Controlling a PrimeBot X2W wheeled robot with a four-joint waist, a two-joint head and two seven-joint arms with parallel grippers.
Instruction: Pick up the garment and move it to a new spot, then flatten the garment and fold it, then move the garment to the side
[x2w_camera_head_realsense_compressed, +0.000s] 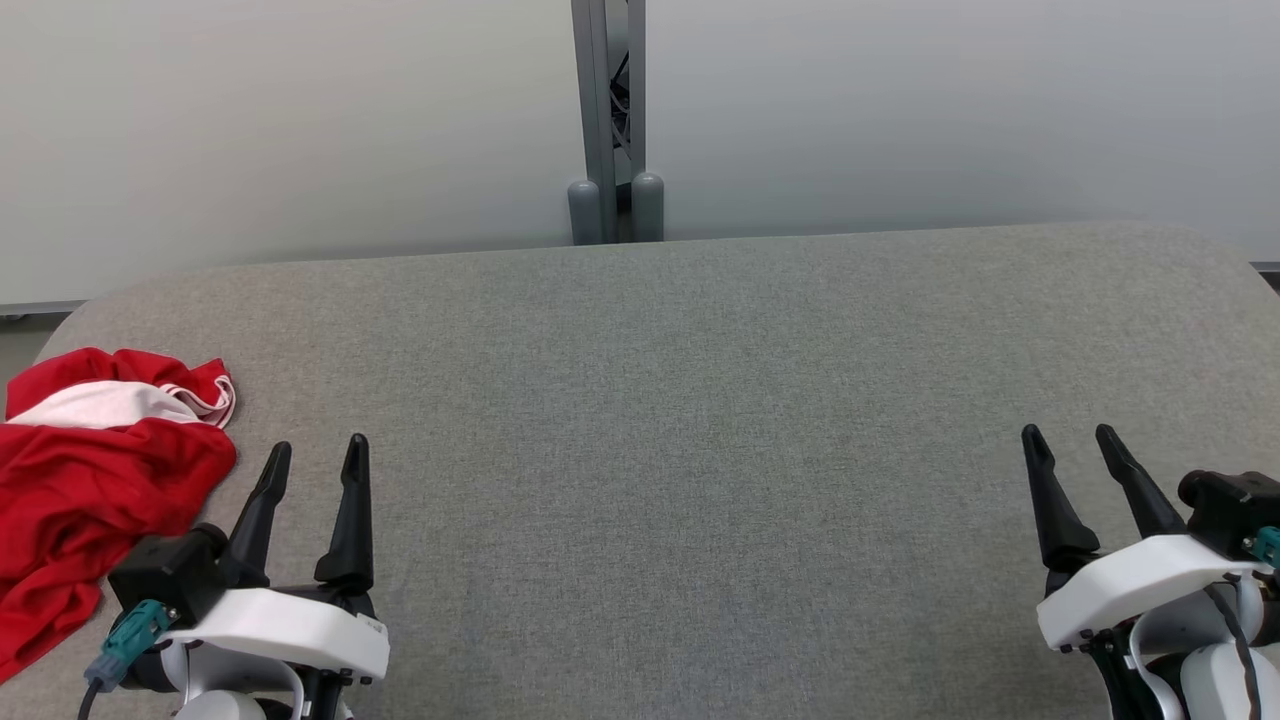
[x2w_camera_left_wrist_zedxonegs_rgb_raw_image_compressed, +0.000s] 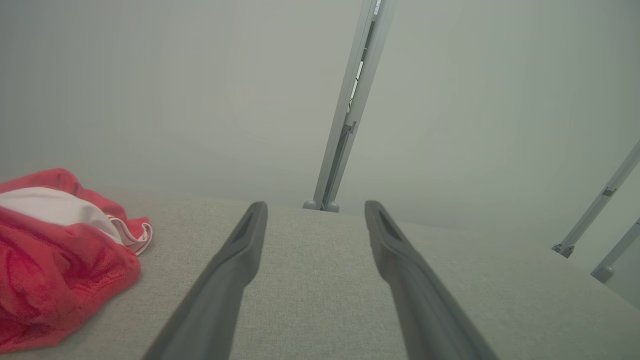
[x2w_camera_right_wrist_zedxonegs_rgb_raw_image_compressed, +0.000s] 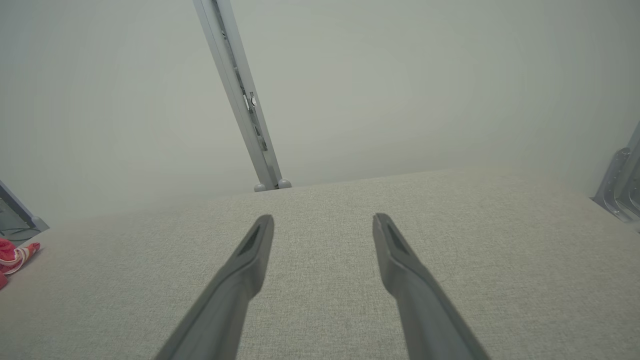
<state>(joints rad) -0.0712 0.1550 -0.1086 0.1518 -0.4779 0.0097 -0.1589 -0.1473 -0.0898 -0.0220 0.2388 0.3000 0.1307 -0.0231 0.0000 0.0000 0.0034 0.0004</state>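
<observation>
Head view: red garment (x2w_camera_head_realsense_compressed: 90, 490) crumpled at lower left on desk (x2w_camera_head_realsense_compressed: 640, 400). Both left jaws and right jaws open, empty. Pickup evidently pending; left jaws should reach toward frame left.

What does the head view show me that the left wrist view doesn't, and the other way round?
Head view, not the left wrist view: the right hand, open and holding nothing, over bare table at the far end from the garment. Left wrist view, not the head view: two slanted grey struts at that view's right edge, beyond the table. Both: the crumpled red-and-white garment at the table's left end, the left hand open beside it and holding nothing, and the grey post behind the table.
</observation>
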